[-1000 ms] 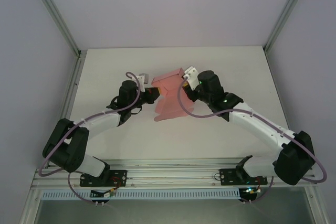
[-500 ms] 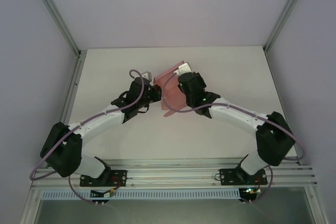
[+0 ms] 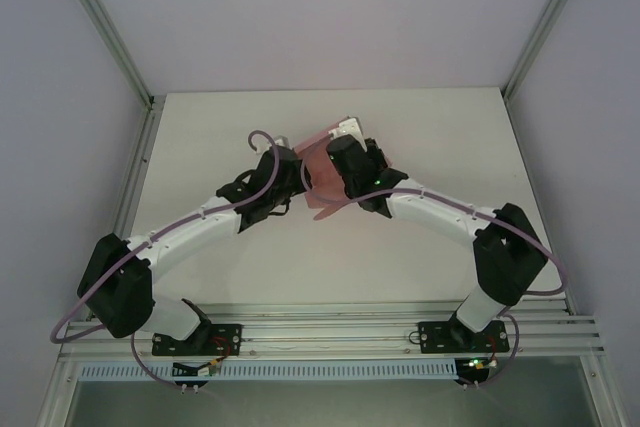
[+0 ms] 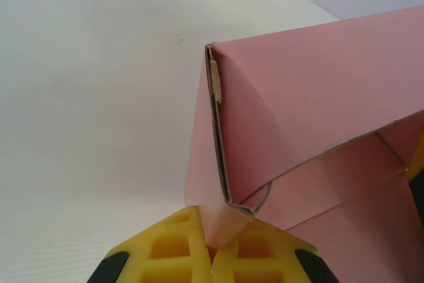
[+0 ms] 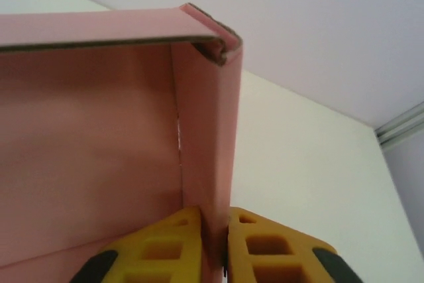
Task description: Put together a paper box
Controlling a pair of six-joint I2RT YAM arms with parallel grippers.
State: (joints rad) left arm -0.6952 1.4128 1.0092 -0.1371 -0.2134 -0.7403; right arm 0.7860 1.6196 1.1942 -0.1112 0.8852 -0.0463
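1. Found paper box [image 3: 316, 179] partly folded, mid-frame, over desk [image 3: 420, 127].
2. Noted left gripper [image 4: 212, 254] pinching its folded corner, bottom centre.
3. Noted right gripper [image 5: 215, 243] pinching an upright wall, bottom centre.

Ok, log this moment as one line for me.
stage: mid-assembly | paper box: part-folded | left claw: shut on its corner | right claw: shut on its wall

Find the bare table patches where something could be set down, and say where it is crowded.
The table is bare in the near middle, between the left arm and the right arm, and along the far edge on both sides of the paper box. The centre is crowded: the left gripper and right gripper both clamp the box there.
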